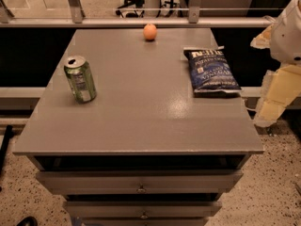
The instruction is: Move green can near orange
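The robot's pale yellow gripper [273, 108] hangs off the right edge of the grey tabletop [141, 121], pointing down well back from the front right corner and holding nothing; whether it is open or closed cannot be told. Nearest to it on the tabletop lies a dark blue chip bag [211, 72], flat, on the right side. Farther off, at the middle of the far edge, sits the small round orange fruit [150, 31]. Farthest from the gripper, on the left side of the tabletop, stands the green aluminium drink can [81, 79], upright, well apart from the orange.

By the look of things, the task has hardly begun: the can is untouched and has all of its journey to the far edge to make. The arm must yet cross the tabletop, take hold of the can and set it down beside the fruit.

The can shows a silver top with an open mouth, a pale label panel down its side, and no dent that can be seen.
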Available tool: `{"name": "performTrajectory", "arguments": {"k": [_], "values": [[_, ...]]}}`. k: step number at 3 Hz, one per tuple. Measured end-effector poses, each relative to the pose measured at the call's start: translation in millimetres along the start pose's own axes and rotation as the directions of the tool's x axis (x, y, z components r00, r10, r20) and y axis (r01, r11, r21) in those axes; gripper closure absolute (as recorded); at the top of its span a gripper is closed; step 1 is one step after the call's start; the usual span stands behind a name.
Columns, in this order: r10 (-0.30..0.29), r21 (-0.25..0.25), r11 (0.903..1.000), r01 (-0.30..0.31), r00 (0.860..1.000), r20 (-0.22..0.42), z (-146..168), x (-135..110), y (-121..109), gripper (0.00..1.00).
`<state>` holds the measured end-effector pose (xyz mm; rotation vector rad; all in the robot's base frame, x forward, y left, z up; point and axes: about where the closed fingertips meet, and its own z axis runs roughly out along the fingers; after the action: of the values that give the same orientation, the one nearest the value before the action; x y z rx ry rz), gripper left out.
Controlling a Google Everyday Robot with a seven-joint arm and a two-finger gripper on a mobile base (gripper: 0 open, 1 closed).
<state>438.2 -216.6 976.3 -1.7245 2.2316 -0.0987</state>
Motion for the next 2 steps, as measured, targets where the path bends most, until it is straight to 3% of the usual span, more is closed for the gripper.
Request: {"name": "performTrajectory", "arguments": {"k": [1,2], "values": [[0.000,0.000,1.0000,0.000,1.000,0.000,0.0,0.0,0.0,0.00],[0.016,-0.014,0.9998,-0.015,0.997,0.071,15.4,-18.4,-5.8,0.00]]}}
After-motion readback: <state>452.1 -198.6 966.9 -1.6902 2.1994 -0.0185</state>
